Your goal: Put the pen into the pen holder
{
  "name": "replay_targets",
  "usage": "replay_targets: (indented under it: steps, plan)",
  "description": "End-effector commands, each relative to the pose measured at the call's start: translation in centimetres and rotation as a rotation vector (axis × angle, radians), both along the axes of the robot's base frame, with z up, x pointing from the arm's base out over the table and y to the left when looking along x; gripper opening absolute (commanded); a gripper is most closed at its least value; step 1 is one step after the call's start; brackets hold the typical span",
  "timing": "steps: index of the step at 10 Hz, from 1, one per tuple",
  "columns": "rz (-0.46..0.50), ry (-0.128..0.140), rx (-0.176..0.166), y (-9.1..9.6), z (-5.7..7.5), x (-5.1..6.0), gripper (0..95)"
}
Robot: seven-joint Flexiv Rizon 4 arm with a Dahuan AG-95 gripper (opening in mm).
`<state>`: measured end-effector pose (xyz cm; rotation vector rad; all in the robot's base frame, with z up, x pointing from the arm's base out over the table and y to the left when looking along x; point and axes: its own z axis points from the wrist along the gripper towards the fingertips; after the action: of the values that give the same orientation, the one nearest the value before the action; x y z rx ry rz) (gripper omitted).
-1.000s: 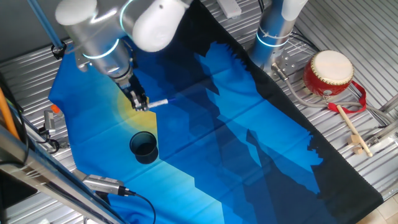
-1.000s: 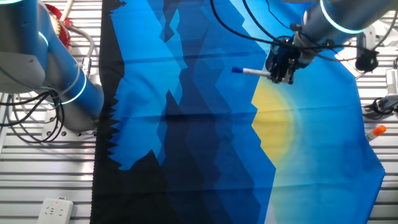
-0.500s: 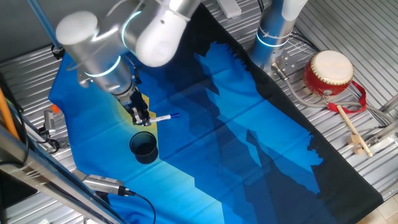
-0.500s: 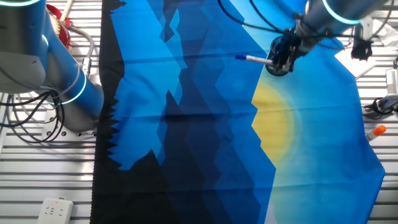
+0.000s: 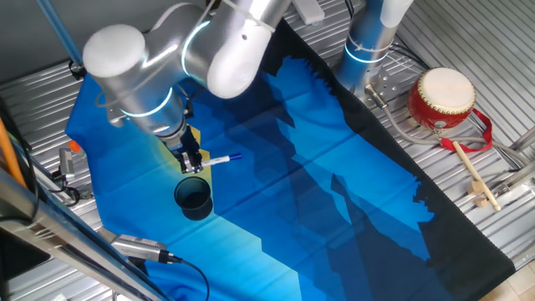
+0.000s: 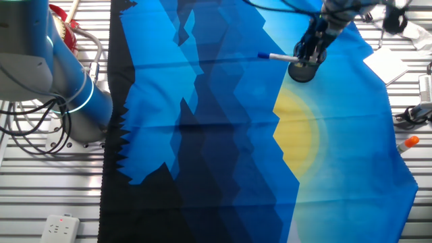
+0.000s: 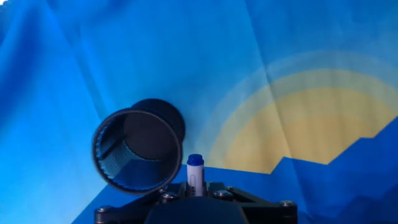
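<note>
My gripper is shut on the pen, a slim white marker with a blue tip, held level a little above the blue cloth. The pen holder, a dark navy cup, stands upright just in front of the gripper. In the other fixed view the gripper holds the pen sticking out to the left, right over the pen holder. In the hand view the pen points forward from the jaws, and the pen holder's open rim is just left of its tip.
A blue and yellow cloth covers the table. A red-and-cream drum and a wooden drumstick lie at the right. A second arm's base stands at the back. An orange-tipped marker lies off the cloth.
The gripper has carried the pen toward the pen holder and risen a little; it now hangs right beside the cup's rim. The pen stays gripped and level.
</note>
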<state>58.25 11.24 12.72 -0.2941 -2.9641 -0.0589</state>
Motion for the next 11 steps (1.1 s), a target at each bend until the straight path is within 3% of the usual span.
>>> replay_targets:
  steps: [1, 4, 6, 7, 8, 9, 10, 11]
  plan:
    - [0.003, -0.011, -0.008, -0.3, 0.1, 0.0, 0.0]
    - [0.053, -0.008, -0.008, -2.7, 0.7, 0.5, 0.0]
    - [0.123, -0.026, -0.082, -3.8, 1.0, 0.9, 0.0]
    - [0.139, -0.034, -0.101, -4.0, 1.1, 0.9, 0.0]
    - [0.170, -0.076, -0.134, -4.5, 1.3, 0.9, 0.0]
    - [0.191, -0.174, -0.139, -4.9, 1.5, 0.9, 0.0]
    - [0.216, -0.253, -0.146, -5.0, 1.5, 0.9, 0.0]
    - [0.230, -0.274, -0.150, -5.0, 1.6, 0.9, 0.0]
